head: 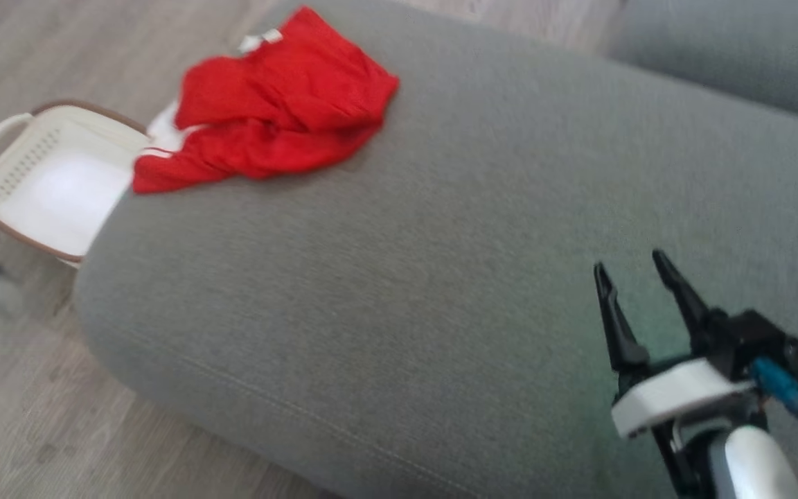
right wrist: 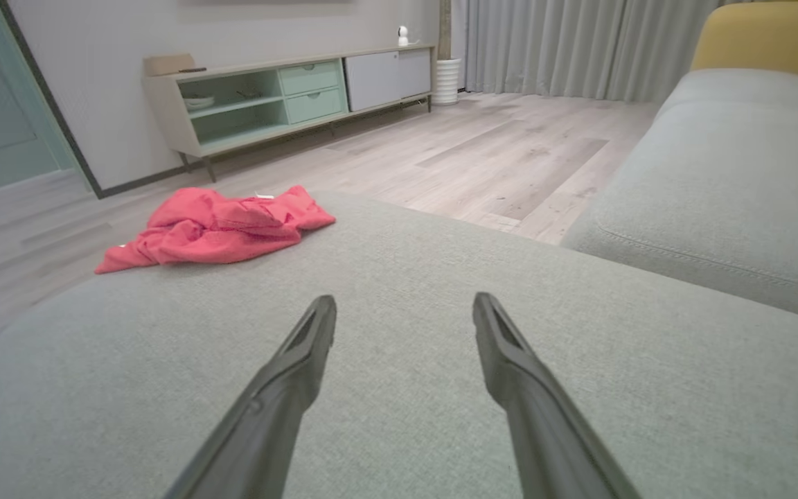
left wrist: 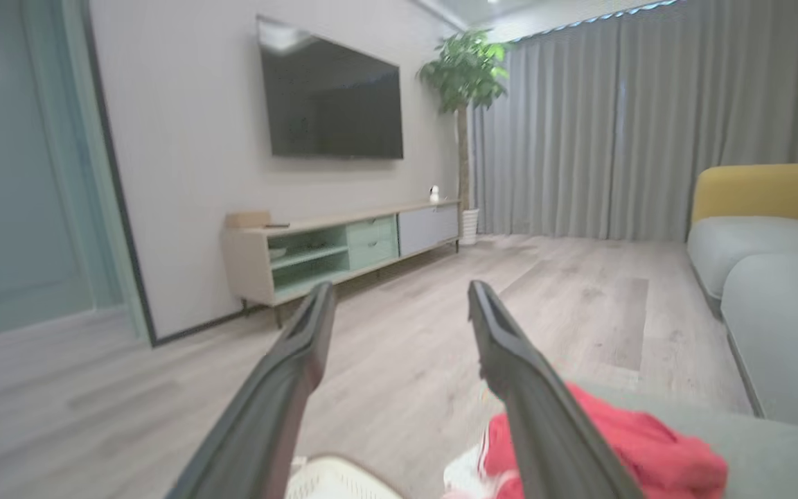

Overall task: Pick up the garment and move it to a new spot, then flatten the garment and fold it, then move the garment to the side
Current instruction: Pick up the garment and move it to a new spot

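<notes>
- Red garment (head: 274, 104) lies crumpled at the far left edge of the grey sofa cushion (head: 440, 291), just beside the white basket (head: 46, 180) on the floor.
- Pick-up looks not yet begun: the right hand (head: 629, 263) hovers released, well apart from the cloth. The left hand (left wrist: 402, 291) is spread wide too, holding nothing.
- Next, a hand probably needs to reach the heap and pinch an edge.
- Right wrist view gives the whole heap, while the left wrist view catches a corner under one finger, plus the basket rim.

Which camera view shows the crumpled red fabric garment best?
The head view: the whole crumpled red fabric garment lies large, seen from above, near the grey cushion's edge. The right wrist view shows it whole but farther off; the left wrist view, a part.
</notes>
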Robot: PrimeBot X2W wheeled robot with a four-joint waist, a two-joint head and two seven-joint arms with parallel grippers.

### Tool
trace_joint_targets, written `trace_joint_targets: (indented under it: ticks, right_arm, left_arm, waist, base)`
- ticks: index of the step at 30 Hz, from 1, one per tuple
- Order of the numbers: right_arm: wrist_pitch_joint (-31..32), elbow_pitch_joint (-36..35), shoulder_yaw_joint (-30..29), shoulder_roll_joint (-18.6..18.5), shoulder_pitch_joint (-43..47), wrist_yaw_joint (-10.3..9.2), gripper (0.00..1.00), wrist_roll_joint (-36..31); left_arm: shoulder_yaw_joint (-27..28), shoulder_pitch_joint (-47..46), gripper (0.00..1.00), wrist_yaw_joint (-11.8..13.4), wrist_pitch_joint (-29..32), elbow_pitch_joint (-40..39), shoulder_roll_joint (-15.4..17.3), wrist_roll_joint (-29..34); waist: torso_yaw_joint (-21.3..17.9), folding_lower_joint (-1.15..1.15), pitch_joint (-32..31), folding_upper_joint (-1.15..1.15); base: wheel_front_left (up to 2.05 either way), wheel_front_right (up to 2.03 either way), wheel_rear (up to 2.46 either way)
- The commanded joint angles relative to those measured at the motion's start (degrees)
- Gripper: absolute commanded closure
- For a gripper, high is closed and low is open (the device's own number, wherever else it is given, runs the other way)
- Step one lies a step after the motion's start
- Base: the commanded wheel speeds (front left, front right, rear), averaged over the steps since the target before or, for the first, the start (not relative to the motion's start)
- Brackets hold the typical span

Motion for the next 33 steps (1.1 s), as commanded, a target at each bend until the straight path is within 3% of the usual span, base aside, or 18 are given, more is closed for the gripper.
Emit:
trace_joint_targets:
  ticks: [1, 3, 8, 15, 21, 31, 32, 33]
  right_arm:
    - [1.46, -4.15, 1.13, -0.35, -3.76, 0.37, 0.0, -1.58]
    - [2.24, -5.33, 1.21, -0.35, -4.27, 0.37, 0.0, -2.31]
    - [5.88, -10.6, 1.67, -0.35, -6.33, 0.37, 0.0, -5.51]
    - [9.6, -16.55, 1.62, -0.35, -6.22, 0.37, 0.0, -8.45]
    - [11.12, -20.29, 0.31, -0.35, -5.93, 0.37, 0.0, -10.57]
    - [11.48, -22.23, 0.0, -0.39, -5.79, 0.37, 0.0, -11.43]
    - [11.41, -22.08, 0.03, -0.39, -5.87, 0.37, 0.0, -11.3]
    - [11.31, -21.92, 0.12, -0.39, -5.96, 0.37, 0.0, -11.16]
  left_arm:
    - [3.85, -7.94, 0.0, -1.37, 1.7, 1.53, 3.81, -1.06]
    - [4.2, -10.98, 0.0, -1.95, 2.48, 3.56, 4.48, -1.3]
    - [2.15, -23.81, 0.0, -5.21, 8.77, 17.18, 4.21, -3.11]
    - [-2.64, -31.56, 0.0, -9.38, 16.45, 34.09, -1.68, -5.87]
    - [-4.97, -34.7, 0.0, -13.38, 18.04, 44.76, -7.23, -7.67]
    - [-6.75, -38.66, 0.0, -18.0, 23.69, 58.85, -11.28, -9.79]
    - [-6.85, -38.96, 0.13, -18.5, 24.17, 59.75, -11.5, -9.98]
    - [-6.9, -39.22, 0.55, -18.88, 24.26, 60.55, -11.66, -10.1]
  waist:
    - [-3.97, 0.0, 5.24, 0.0]
    - [-4.83, 0.0, 6.4, 0.0]
    - [-8.74, 0.0, 11.33, 0.0]
    - [-12.18, 0.0, 18.08, 0.0]
    - [-12.87, 0.0, 22.85, 0.0]
    - [-12.92, 0.0, 25.49, 0.0]
    - [-12.89, 0.0, 25.3, 0.0]
    - [-12.87, 0.0, 25.06, 0.0]
  base:
    - [0.0, 0.0, 0.0]
    - [0.0, 0.0, 0.0]
    - [0.0, 0.0, 0.0]
    - [0.0, 0.0, 0.0]
    - [0.0, 0.0, 0.0]
    - [0.0, 0.0, 0.0]
    - [0.0, 0.0, 0.0]
    - [0.0, 0.0, 0.0]
